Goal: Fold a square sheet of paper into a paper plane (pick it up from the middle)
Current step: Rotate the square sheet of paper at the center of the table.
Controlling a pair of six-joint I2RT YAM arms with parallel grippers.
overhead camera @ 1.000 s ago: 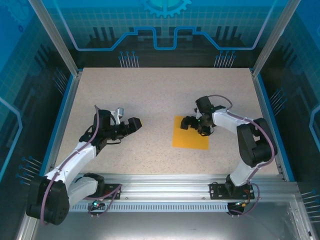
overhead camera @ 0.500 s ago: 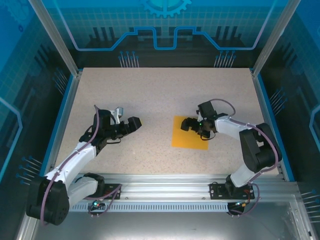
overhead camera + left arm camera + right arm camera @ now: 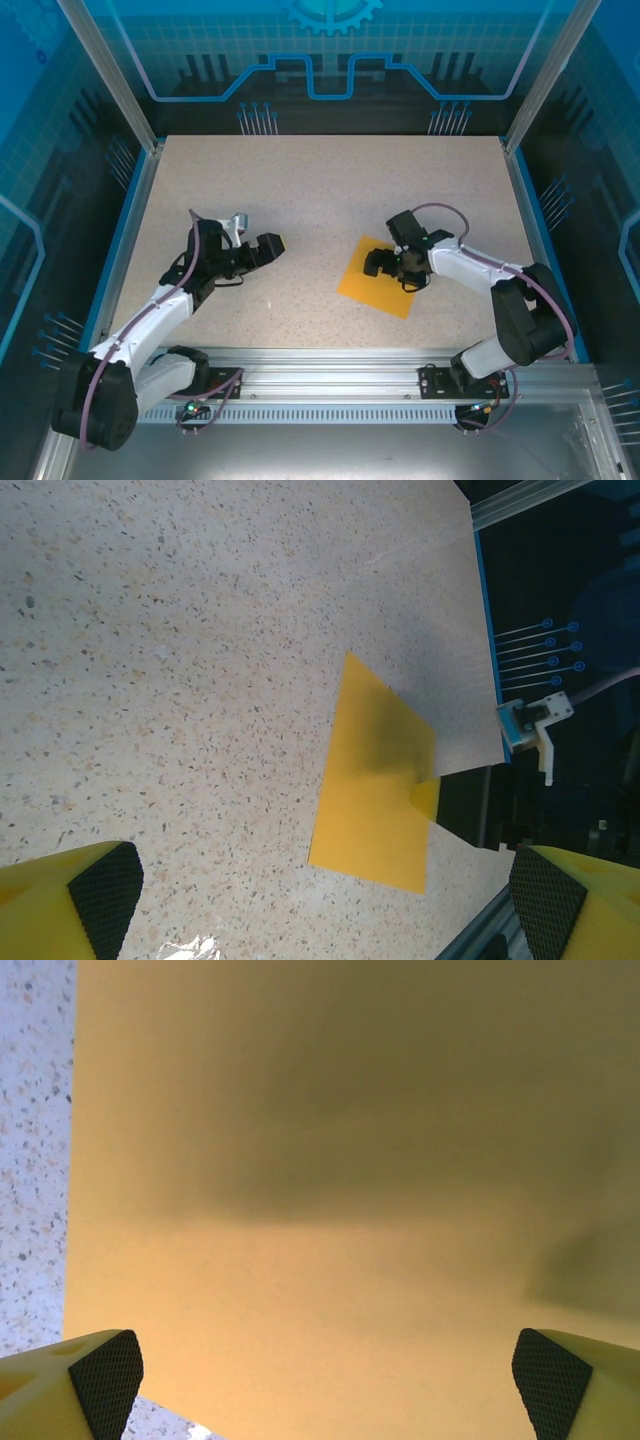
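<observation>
The square sheet of paper (image 3: 375, 292) is seen lying flat and unfolded on the bench (image 3: 300, 180), right of centre and toward the near side, turned so that its edges are slightly askew to the bench's sides. No crease can be made out in it, so the folding is judged not to have begun. The right hand (image 3: 392, 270) is held low over the far part of the sheet, released, with its jaws spread wide. In the right wrist view the two pads (image 3: 100, 1370) are seen at either side, with orange paper and a soft shadow between them; whether they touch the paper cannot be told. The left hand (image 3: 268, 248) is held well apart from the sheet, left of centre, likewise released and empty. The main risk is judged to lie in the pick itself: a thin sheet lying flush on a hard surface offers no edge to be gripped, so the pads may be closed on nothing, or the paper may be skidded across the bench instead of being bunched up between them. If the pinch is made off the middle, the sheet may be lifted lopsided and a stray crease set in, by which later folds would be spoiled.
</observation>
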